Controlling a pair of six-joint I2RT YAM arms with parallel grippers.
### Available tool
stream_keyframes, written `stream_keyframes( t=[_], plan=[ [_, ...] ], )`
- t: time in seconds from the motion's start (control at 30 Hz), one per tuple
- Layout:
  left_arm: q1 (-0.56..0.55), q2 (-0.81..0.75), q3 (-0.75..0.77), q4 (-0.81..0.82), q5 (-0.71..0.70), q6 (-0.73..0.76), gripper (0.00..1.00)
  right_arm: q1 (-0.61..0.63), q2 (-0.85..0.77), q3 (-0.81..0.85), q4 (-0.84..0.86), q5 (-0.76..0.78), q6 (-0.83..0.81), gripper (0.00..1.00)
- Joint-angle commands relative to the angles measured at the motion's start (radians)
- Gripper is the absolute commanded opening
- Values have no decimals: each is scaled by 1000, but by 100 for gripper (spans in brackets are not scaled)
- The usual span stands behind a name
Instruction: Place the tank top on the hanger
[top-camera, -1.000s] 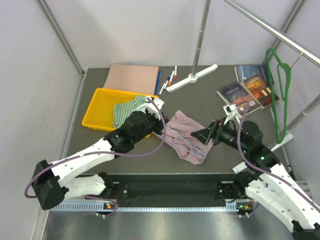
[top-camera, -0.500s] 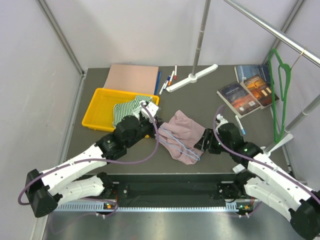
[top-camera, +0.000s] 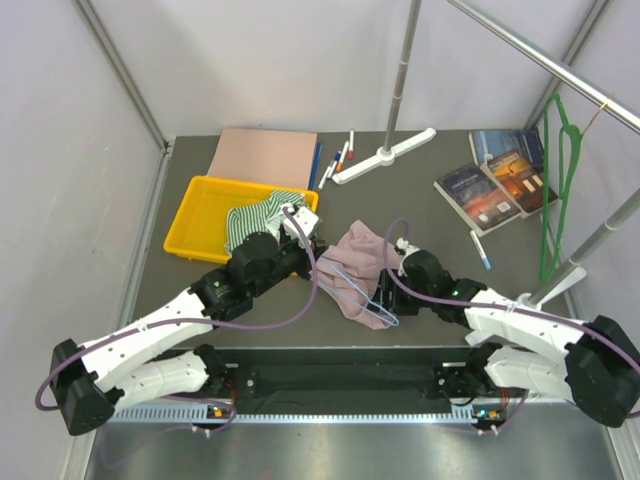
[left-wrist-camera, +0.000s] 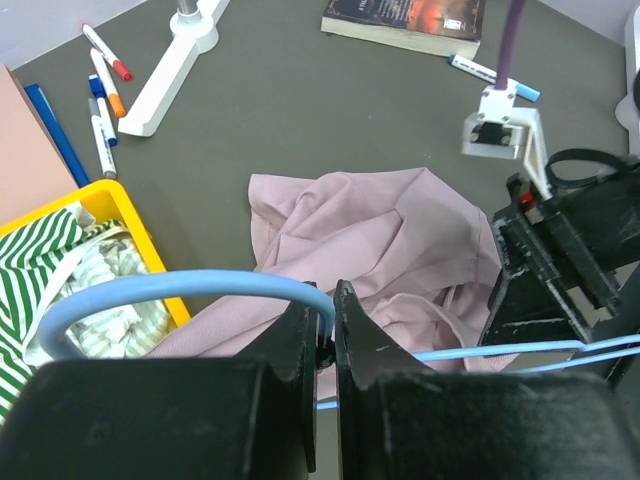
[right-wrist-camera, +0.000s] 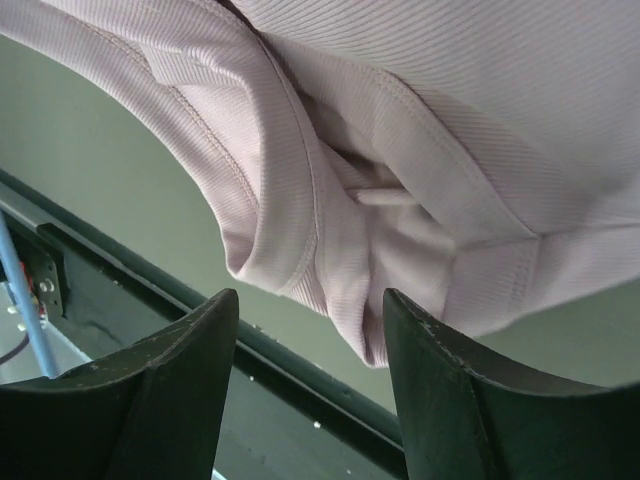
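Observation:
The dusty pink tank top (top-camera: 362, 258) lies crumpled on the table's middle. The light-blue wire hanger (top-camera: 358, 292) is held in the air above its near left part. My left gripper (top-camera: 314, 250) is shut on the hanger's neck (left-wrist-camera: 326, 335); the hook (left-wrist-camera: 170, 288) arcs to the left. My right gripper (top-camera: 392, 272) is open and low at the tank top's right edge. In the right wrist view the gripper (right-wrist-camera: 310, 335) stands open with a fold of the tank top (right-wrist-camera: 400, 150) hanging just before the gap, and nothing is held.
A yellow tray (top-camera: 192, 218) holds a green-and-white striped cloth (top-camera: 256, 216) beside my left arm. A pink board (top-camera: 262, 158), markers (top-camera: 336, 160) and a rack foot (top-camera: 385, 155) lie at the back. Books (top-camera: 495, 182) and a green hanger (top-camera: 556, 190) on the rail are at the right.
My right gripper has moved left and down to the tank top's right edge. My left gripper shifted slightly left with the hanger, then held still.

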Motion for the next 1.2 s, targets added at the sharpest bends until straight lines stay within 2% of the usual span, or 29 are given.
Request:
stream_keyframes(
  t=[0.0, 0.13, 0.37, 0.5, 0.6, 0.63, 0.67, 0.73, 0.9, 1.17],
  plan=[
    [-6, -15, 1, 4, 4, 8, 0, 41, 61, 47, 143, 24, 12, 60],
    [-8, -16, 1, -3, -2, 8, 0, 52, 93, 65, 177, 55, 18, 60],
    [-9, -13, 21, -29, -5, -2, 0, 56, 191, 125, 137, 121, -23, 59],
    [-11, -4, 33, -53, -28, 9, 0, 56, 247, 130, 143, 100, -40, 55],
    [-11, -13, 27, -55, -45, 9, 0, 59, 248, 116, 146, 75, -51, 36],
    [-11, -21, 23, -53, -53, 11, 0, 59, 239, 111, 134, 78, -51, 18],
    [-11, -24, 21, -55, -77, 14, 0, 59, 210, 104, 122, 83, -52, 11],
    [-11, -28, 24, -65, -114, 26, 0, 59, 169, 107, 55, 115, -64, 3],
    [-11, -44, 35, -89, -250, 47, 0, 58, 3, 145, -136, 205, -104, 4],
    [-11, -55, 56, -67, -354, 101, 0, 58, -207, 166, -332, 202, -103, 0]
  ],
)
